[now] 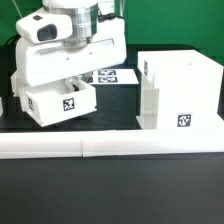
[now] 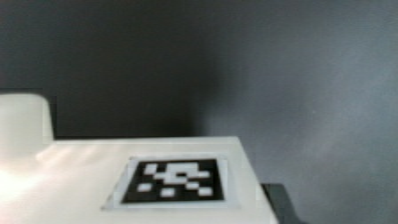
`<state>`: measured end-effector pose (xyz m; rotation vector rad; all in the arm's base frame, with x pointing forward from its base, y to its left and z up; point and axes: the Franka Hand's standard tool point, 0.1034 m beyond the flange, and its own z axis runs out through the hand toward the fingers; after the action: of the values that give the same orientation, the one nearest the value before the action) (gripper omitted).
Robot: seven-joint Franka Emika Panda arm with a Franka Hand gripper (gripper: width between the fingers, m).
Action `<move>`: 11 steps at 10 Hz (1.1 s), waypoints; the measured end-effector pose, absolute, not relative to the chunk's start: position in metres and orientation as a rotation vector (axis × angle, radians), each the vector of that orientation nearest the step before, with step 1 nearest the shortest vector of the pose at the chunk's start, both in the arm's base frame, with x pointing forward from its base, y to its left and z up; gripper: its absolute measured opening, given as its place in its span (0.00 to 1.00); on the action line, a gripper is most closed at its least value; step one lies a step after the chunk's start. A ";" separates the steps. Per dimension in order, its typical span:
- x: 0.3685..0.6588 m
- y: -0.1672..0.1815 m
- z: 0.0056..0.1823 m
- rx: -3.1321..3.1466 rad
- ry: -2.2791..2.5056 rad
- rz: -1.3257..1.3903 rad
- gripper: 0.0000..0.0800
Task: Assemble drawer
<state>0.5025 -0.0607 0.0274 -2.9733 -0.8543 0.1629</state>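
A small white drawer tray point(image 1: 60, 103) with a black-and-white tag sits under my gripper point(image 1: 62, 84) at the exterior view's left. The gripper's white hand comes down onto the tray's top and its fingertips are hidden there. In the wrist view the tray's tagged white face point(image 2: 178, 180) fills the near part, and one dark finger point(image 2: 276, 200) lies against its edge. The jaws appear shut on the tray. The tall white casing point(image 1: 176, 88), open at the top with a tag low on its front, stands at the right.
The marker board point(image 1: 112, 76) lies flat behind, between tray and casing. A long low white wall point(image 1: 110, 148) runs along the front. A white piece point(image 1: 3, 105) shows at the far left edge. The table is black.
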 end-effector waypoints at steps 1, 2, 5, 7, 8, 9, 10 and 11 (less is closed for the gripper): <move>0.501 -0.062 0.027 -2.934 -0.975 0.164 0.05; 0.501 -0.063 0.026 -2.905 -1.048 0.163 0.05; 0.500 -0.066 0.023 -2.750 -1.418 0.172 0.05; 0.511 -0.060 0.024 -2.614 -1.686 0.176 0.05; 0.515 -0.060 0.024 -2.531 -1.833 0.182 0.05; 0.514 -0.061 0.024 -2.477 -1.903 0.189 0.05; 0.513 -0.064 0.024 -2.405 -1.989 0.192 0.05; 0.513 -0.065 0.024 -2.373 -2.028 0.197 0.05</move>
<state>0.5130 -0.0648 0.0238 -2.3730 -2.0275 0.1965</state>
